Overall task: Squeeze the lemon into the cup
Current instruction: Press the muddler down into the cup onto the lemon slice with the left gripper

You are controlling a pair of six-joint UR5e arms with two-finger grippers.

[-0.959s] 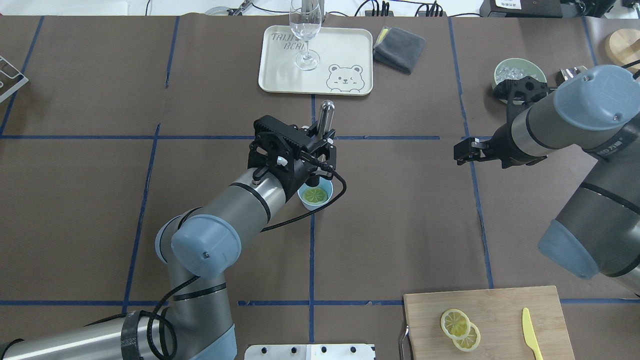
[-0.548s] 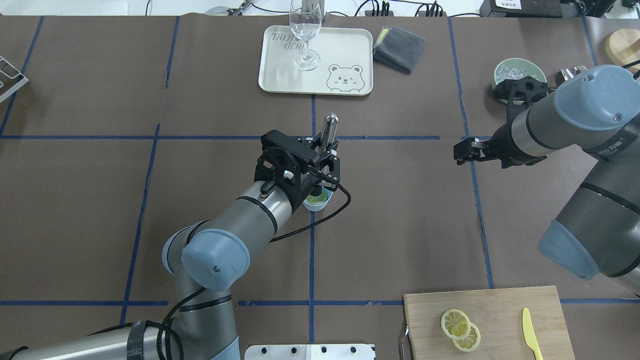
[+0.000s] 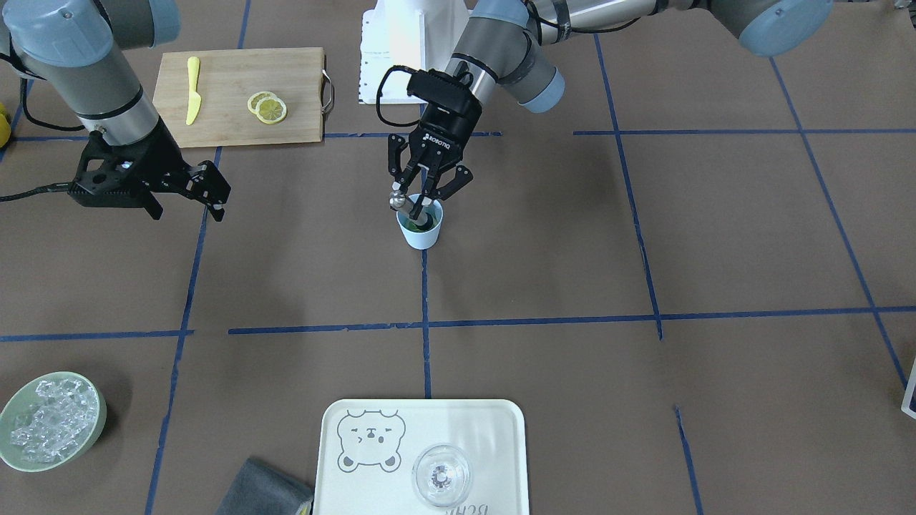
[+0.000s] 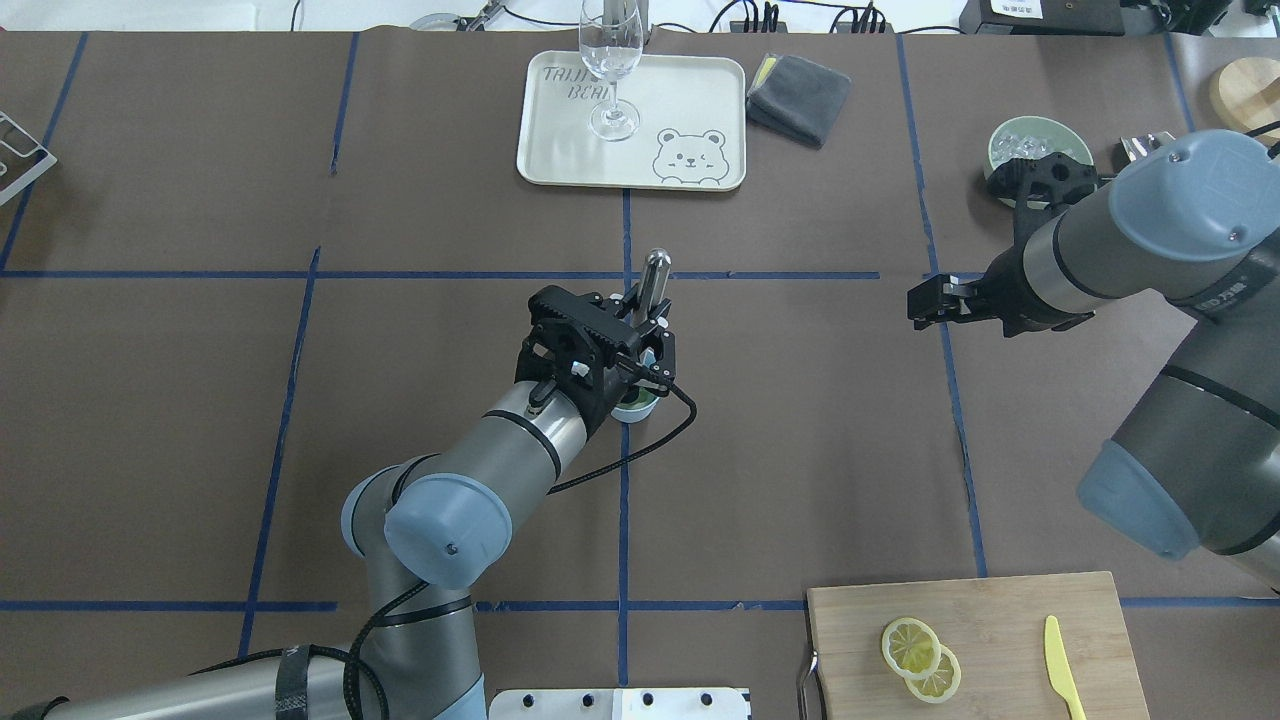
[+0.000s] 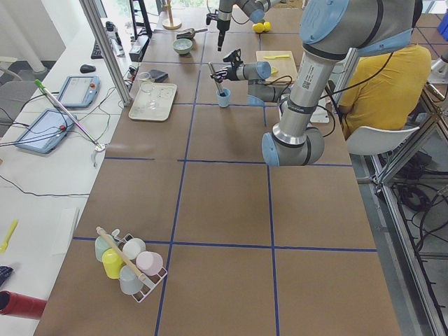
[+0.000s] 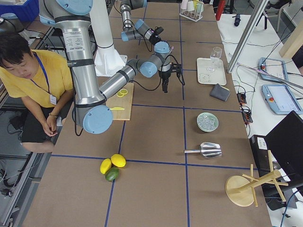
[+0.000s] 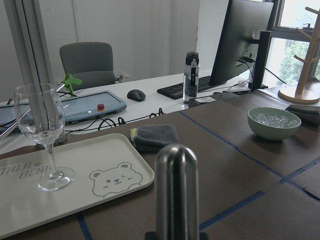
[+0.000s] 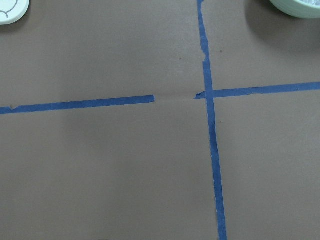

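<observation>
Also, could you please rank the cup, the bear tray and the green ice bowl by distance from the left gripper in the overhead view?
1. cup, directly under the left gripper and its metal muddler.
2. bear tray, straight ahead, at the far edge.
3. green ice bowl, far off to the right.

We see lemon slices on cutting board, and only greenish sliver inside cup, under metal rod. Overhead, left gripper hides most of cup. Right gripper gap: we cannot judge.
</observation>
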